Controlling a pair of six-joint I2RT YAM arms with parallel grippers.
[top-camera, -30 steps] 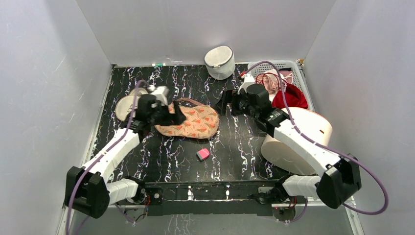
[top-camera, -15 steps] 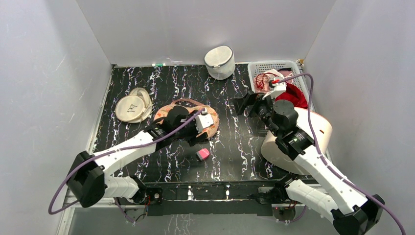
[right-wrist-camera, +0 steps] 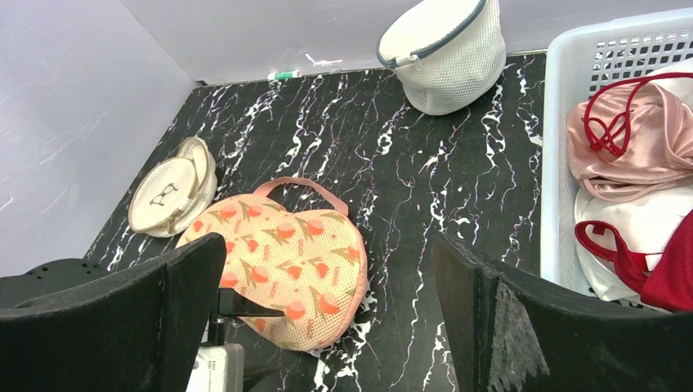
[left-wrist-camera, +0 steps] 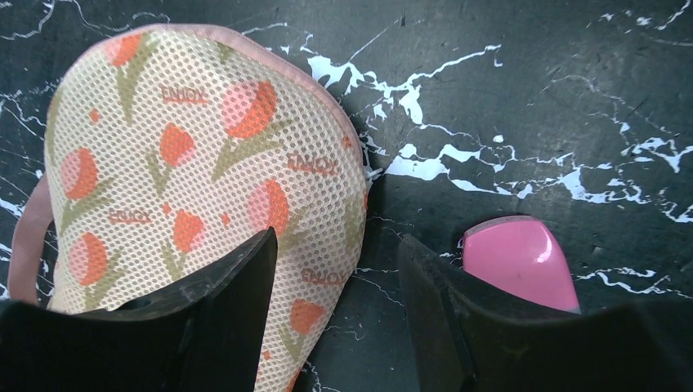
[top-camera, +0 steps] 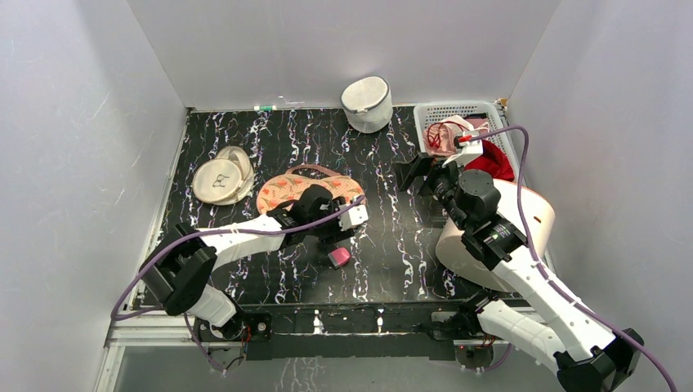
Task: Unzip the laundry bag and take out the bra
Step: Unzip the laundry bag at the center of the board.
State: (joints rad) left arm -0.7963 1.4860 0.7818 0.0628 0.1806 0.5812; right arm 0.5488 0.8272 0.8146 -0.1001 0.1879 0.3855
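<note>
Black marbled tabletop (top-camera: 392, 245), seven things on it.
At centre the laundry bag (top-camera: 282, 188); cream pouch (top-camera: 221, 175) 9 o'clock, mesh bag (top-camera: 367, 103) 12, basket (top-camera: 458, 110) 2, pink object (top-camera: 339, 258) 6.

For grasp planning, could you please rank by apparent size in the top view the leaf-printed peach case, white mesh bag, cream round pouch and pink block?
1. Leaf-printed peach fabric case, even partly hidden.
2. Cream round pouch and white cylindrical mesh bag: alike, unranked.
3. Small glossy pink block.

All three views share the laundry bag (left-wrist-camera: 204, 163): top from above, left wrist close, right wrist farther.
</note>
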